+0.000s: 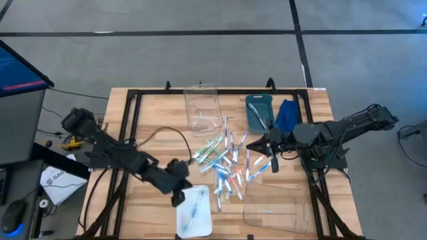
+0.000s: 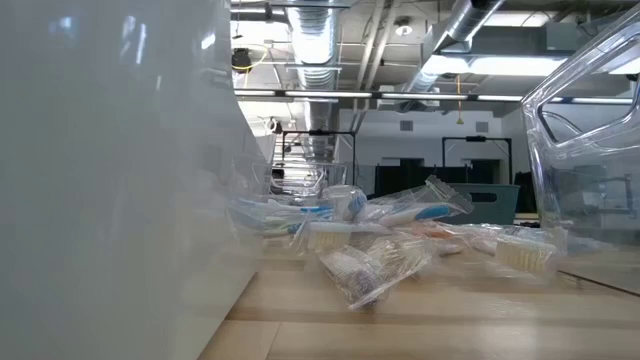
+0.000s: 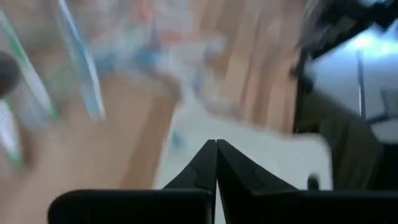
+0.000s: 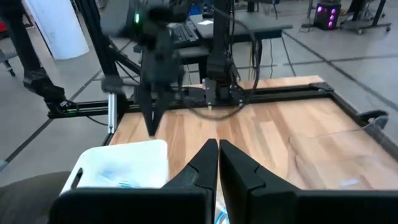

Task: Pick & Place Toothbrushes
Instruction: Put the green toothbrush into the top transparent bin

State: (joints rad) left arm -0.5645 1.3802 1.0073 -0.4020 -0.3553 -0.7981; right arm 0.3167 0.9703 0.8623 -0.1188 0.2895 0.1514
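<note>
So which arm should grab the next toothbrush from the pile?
Probably the right: its gripper, shut and empty, hangs at the edge of the toothbrushes. The left gripper is by the white tray.

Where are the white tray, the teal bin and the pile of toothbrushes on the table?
white tray [image 1: 200, 223], high view, on its bare floor near the front edge.
teal bin [image 1: 257, 110], high view, on its inner floor.
pile of toothbrushes [image 1: 227, 163], high view, on the middle of the heap.
</note>
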